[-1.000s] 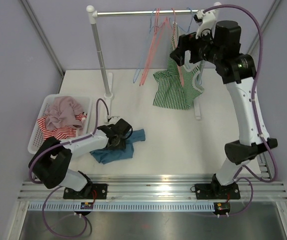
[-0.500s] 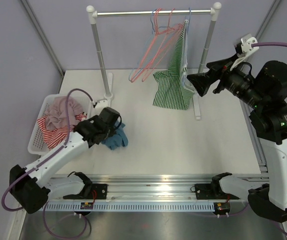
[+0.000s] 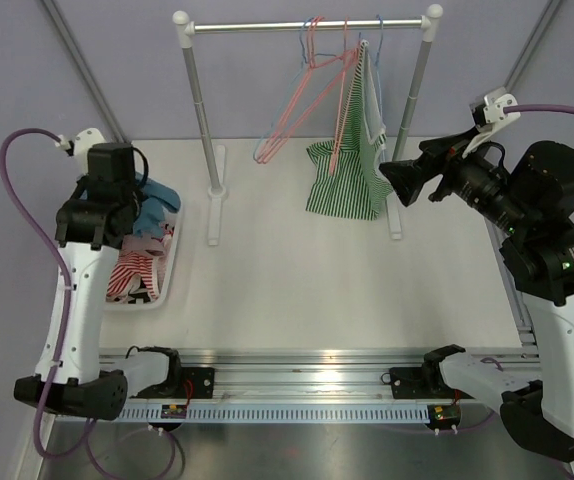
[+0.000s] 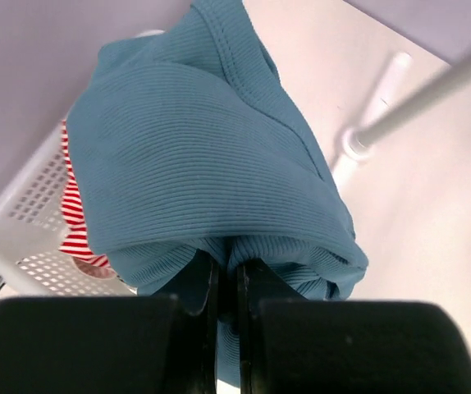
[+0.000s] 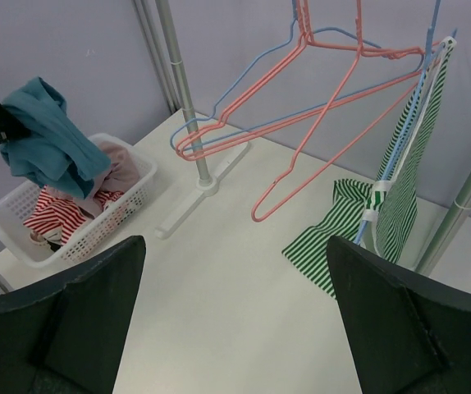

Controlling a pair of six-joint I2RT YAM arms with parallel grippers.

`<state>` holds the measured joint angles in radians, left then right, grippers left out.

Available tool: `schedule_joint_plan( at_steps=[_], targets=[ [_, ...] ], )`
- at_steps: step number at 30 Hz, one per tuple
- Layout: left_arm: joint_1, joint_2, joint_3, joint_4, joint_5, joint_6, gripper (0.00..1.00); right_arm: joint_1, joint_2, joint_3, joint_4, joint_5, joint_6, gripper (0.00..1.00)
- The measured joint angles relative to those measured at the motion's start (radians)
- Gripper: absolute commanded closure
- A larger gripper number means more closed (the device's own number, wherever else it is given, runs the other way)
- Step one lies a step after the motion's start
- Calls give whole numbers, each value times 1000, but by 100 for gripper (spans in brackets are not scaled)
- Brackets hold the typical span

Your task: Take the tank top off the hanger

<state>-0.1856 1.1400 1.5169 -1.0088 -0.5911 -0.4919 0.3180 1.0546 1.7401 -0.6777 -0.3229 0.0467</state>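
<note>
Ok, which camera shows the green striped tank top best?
Right wrist view: the green striped tank top hangs close and whole on its blue hanger. Top external shows it smaller, from above. Left wrist shows at most a green sliver at its edge.

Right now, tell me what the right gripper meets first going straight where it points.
Probably the green striped tank top, hanging ahead of the open right gripper. In the wrist view it sits right of centre, so the fingers might pass it toward the far wall; depth is unclear.
</note>
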Motion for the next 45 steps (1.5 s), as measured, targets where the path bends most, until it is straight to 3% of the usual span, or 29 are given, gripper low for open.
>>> schedule_joint_plan(
  at_steps=[5, 10, 16, 20, 29, 32, 33, 37, 42, 45],
  targets=[
    [255, 109, 55, 12, 96, 38, 100, 0, -16, -18, 0, 28, 0, 0],
    [413, 298, 51, 36, 267, 51, 100, 0, 3, -18, 0, 92, 3, 1],
    [467, 597, -5, 120, 414, 51, 99, 0, 46, -21, 5, 150, 11, 1],
    [473, 748, -41, 146, 495, 50, 92, 0, 86, -5, 10, 167, 12, 0],
    [533, 864, 82, 132, 659, 4, 90, 0, 175, 9, 5, 174, 15, 0],
    [542, 883, 105, 157, 695, -13, 72, 0, 177, 21, -6, 178, 14, 1],
    [543, 883, 105, 168, 703, -18, 58, 0, 177, 26, -6, 183, 14, 0],
    [542, 869, 98, 203, 745, -36, 28, 0, 192, 62, -19, 222, 6, 1],
    [531, 777, 45, 245, 770, -36, 1, -9, 315, 232, -55, 307, -26, 0],
    [533, 702, 17, 241, 771, -35, 1, -32, 427, 366, -96, 314, -51, 0]
  ],
)
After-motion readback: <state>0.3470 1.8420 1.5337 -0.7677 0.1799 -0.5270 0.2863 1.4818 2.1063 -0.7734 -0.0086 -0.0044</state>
